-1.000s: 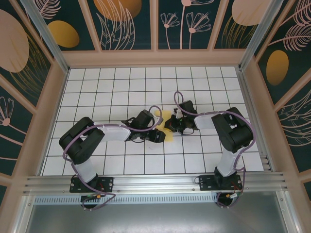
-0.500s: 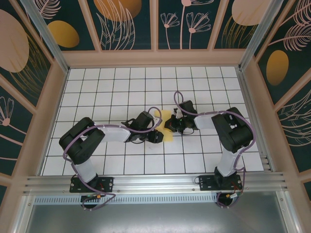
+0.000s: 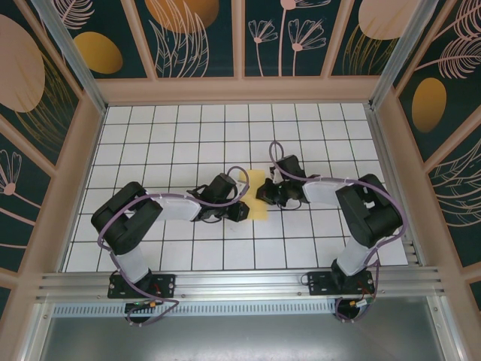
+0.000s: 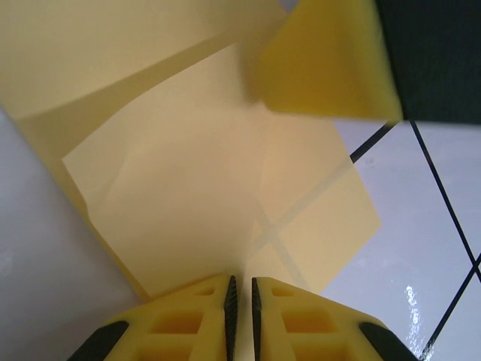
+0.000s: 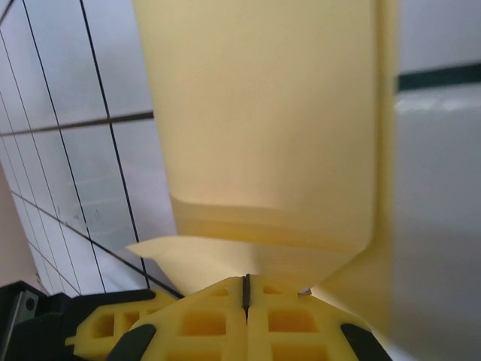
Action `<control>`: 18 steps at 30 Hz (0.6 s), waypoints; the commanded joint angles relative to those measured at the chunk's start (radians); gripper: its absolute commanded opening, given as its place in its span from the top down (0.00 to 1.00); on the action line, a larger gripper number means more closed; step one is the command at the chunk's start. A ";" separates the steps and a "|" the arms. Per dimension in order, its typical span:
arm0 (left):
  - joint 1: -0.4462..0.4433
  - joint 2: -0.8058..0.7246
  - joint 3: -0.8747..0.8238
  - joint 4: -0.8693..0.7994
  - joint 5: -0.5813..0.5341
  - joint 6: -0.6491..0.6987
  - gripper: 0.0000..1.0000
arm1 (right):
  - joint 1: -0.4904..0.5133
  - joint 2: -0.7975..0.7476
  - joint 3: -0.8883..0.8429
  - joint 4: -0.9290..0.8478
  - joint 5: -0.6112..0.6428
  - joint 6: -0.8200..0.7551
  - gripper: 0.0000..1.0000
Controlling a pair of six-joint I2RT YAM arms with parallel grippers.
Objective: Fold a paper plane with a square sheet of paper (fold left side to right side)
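Right hand [image 5: 245, 280] is closed on an edge of the square sheet of paper [image 3: 258, 180], which is held up as a curved flap. Left hand [image 4: 240, 280] is set to a thin slit at the sheet's near-left edge; a grip cannot be confirmed. The sheet is located mid-tabletop [image 3: 173, 135], between both hands.
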 commanded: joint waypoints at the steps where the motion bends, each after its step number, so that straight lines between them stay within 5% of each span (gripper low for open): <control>1: -0.001 0.010 -0.033 -0.084 -0.026 0.013 0.83 | 0.040 -0.007 -0.014 -0.003 0.002 -0.005 1.00; 18: -0.002 0.020 -0.031 -0.092 -0.040 0.014 0.85 | 0.049 0.102 0.043 -0.089 0.085 -0.047 1.00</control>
